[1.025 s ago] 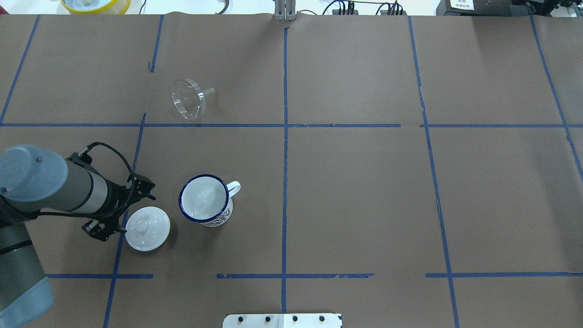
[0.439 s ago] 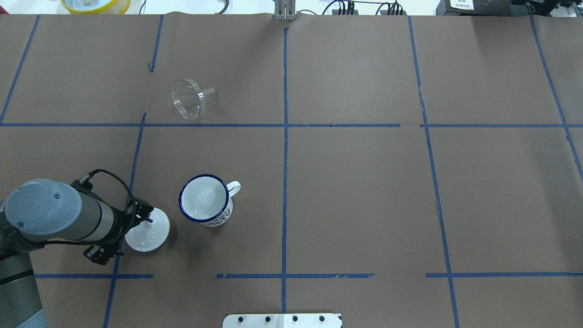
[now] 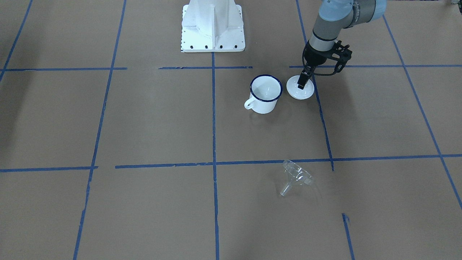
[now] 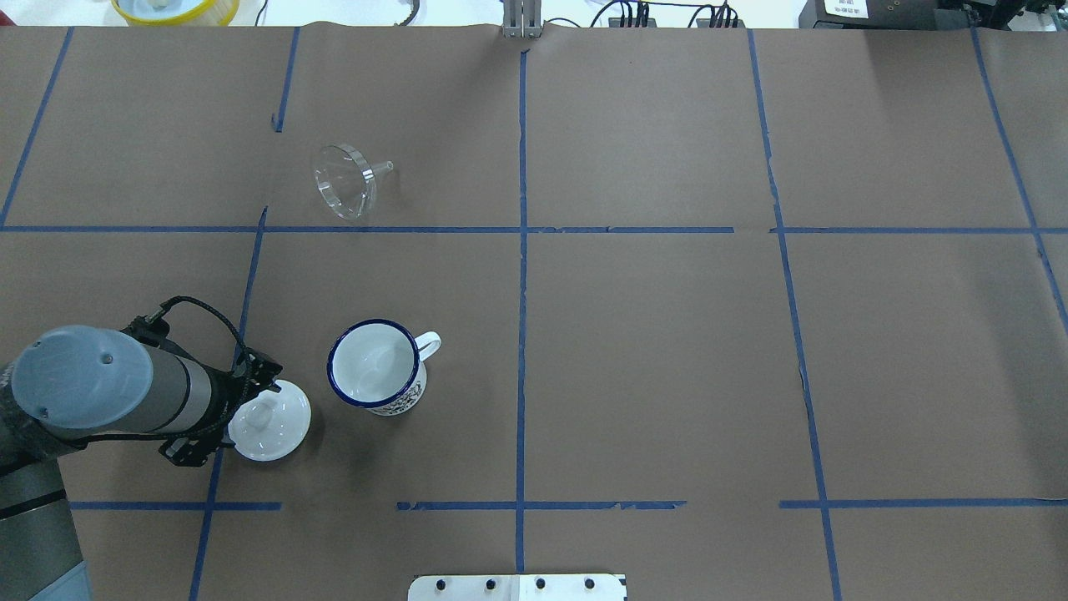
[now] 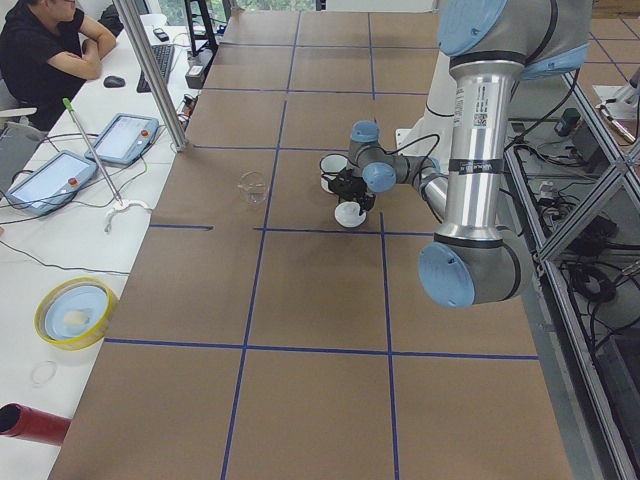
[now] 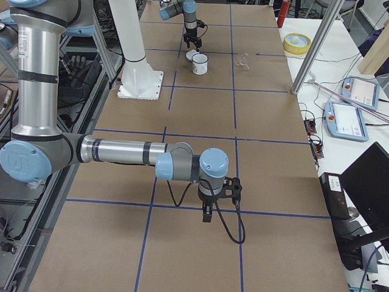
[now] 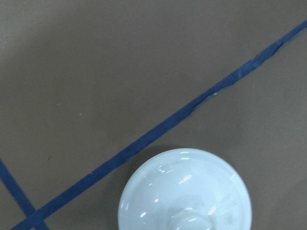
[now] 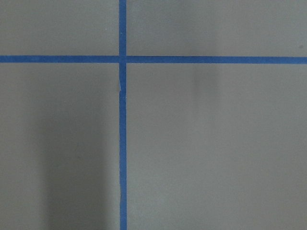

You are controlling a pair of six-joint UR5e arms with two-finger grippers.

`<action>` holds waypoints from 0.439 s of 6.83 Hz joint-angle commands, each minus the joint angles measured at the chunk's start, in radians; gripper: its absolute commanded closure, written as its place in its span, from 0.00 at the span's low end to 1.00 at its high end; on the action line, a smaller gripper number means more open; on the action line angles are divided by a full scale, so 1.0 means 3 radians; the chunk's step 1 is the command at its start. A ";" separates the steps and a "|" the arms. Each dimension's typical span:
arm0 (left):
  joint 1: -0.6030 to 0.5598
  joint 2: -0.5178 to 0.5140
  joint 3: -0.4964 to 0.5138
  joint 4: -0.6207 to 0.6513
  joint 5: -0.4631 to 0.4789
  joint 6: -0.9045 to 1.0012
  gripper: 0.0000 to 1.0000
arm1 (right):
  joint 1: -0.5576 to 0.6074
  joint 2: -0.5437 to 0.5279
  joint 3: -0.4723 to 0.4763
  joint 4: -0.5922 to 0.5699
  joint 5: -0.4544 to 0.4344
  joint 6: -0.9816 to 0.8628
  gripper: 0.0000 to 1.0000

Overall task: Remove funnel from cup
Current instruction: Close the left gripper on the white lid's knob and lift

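The left jaws stand over the white lid point(image 3: 298, 93); they are open, and so are the right jaws. Beside the lid stands the cup point(image 3: 265, 95). The funnel point(image 3: 296, 176) lies sideways on the counter point(image 3: 144, 119), well apart.

The left gripper point(image 3: 301, 83) has moved in over the lid point(image 3: 306, 94).

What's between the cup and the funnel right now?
Nothing but bare brown paper crossed by one blue tape line separates the cup from the funnel. This is clearest in the overhead view.
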 commanded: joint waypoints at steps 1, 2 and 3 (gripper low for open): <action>0.0008 -0.0086 0.0111 -0.0003 0.0019 -0.0003 0.18 | 0.0000 0.0000 -0.0002 0.0000 0.0000 0.0000 0.00; 0.0013 -0.0086 0.0112 -0.0003 0.0019 -0.0008 0.24 | 0.0000 0.0000 -0.0002 0.0000 0.0000 0.0000 0.00; 0.0024 -0.0086 0.0107 -0.0003 0.0019 -0.0029 0.51 | 0.0000 0.0000 0.0003 0.0000 0.0000 0.0000 0.00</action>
